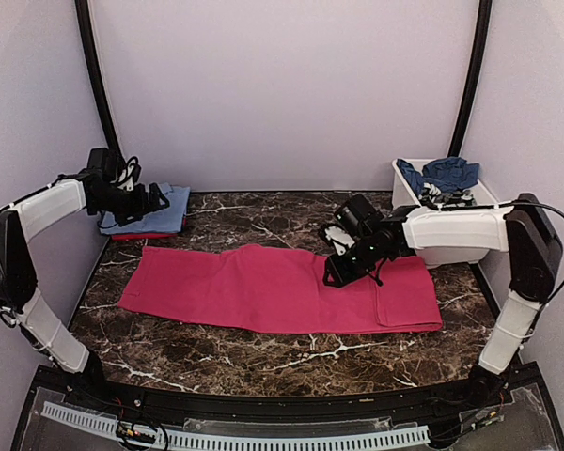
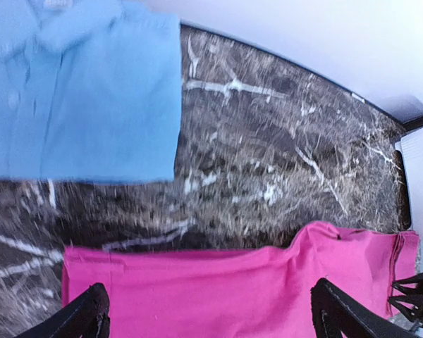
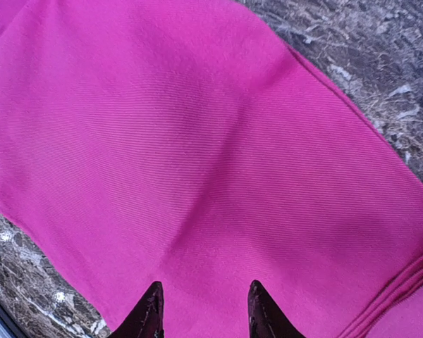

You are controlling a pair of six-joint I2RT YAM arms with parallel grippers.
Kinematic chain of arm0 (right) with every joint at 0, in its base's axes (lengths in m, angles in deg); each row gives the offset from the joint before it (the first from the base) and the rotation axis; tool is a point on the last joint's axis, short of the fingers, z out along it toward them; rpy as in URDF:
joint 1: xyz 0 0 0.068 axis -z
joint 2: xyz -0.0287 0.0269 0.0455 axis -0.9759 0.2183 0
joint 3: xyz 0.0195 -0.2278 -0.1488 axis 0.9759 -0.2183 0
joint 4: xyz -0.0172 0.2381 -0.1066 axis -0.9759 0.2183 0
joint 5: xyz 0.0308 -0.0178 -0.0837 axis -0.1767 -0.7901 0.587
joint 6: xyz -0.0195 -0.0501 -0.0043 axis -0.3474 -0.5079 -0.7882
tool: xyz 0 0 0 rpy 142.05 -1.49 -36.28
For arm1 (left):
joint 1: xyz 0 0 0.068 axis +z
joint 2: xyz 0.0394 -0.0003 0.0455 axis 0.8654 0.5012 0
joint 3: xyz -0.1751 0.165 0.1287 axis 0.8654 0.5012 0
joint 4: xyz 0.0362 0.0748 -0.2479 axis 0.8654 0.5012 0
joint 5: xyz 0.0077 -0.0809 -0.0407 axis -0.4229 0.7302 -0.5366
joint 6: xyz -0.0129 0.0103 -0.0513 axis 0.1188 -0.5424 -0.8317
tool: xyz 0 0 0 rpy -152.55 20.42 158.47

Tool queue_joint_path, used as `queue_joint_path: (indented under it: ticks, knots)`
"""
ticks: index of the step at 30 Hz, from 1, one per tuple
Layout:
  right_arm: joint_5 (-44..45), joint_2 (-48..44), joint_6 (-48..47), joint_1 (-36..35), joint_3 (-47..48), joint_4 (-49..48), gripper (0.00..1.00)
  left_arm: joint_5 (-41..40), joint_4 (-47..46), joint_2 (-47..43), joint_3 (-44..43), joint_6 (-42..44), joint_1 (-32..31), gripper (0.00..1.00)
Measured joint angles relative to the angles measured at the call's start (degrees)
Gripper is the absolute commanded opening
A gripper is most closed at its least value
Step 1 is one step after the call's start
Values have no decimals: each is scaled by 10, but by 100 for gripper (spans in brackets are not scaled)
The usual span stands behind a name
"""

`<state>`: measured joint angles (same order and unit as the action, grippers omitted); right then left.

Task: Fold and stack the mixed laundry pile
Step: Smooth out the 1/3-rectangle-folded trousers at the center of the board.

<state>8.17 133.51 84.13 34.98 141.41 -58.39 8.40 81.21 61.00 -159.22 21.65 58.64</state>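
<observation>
My left gripper (image 2: 210,287) hangs above the table on the far left, fingers spread wide with nothing between them. Only their two dark tips reach into the bottom of its wrist view. From overhead, that arm's head covers part of the folded light blue shirt (image 1: 155,221) in the back left corner. A thin red edge (image 1: 130,236) peeks from under the shirt, and I cannot tell what it belongs to. A strip of bare marble table (image 1: 263,352) separates the shirt from the magenta-pink garment (image 1: 254,287).

That garment lies flat across the middle, long side running left to right. Its near edge is well back from the table's front lip — open marble before and behind it. My right gripper (image 3: 206,284) sits low over the garment's right part, fingers a little apart, with no cloth pinched that I can see. I cannot tell whether the tips touch the fabric. From above, the arm hides a patch of cloth there.

Back right, the white tub (image 1: 406,180) holds the navy-blue garment (image 1: 448,172) and a grey-and-white patterned one (image 1: 444,197) — mostly buried. The right forearm cuts off the tub's near side.
</observation>
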Motion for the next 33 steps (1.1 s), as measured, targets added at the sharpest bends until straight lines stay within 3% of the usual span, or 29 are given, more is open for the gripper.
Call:
queue_joint_path:
  ticks: [6, 11, 22, 29, 33]
  knots:
    - [-14, 71, -14, 9, 6, -5, 38, 49, 15, -26, 138, -78, 9, 99]
    - [-24, 86, -16, 24, -4, -16, 37, 38, 31, -42, 190, -99, -3, 99]
    - [-61, 66, -9, 47, -52, -75, 38, -22, 56, 55, 173, -160, 3, 99]
    - [-67, 52, 1, 55, -69, -83, 39, -52, 66, 13, 206, -203, 51, 99]
    - [-65, 23, 5, 57, -81, -54, 47, -85, 92, -23, 211, -198, 57, 99]
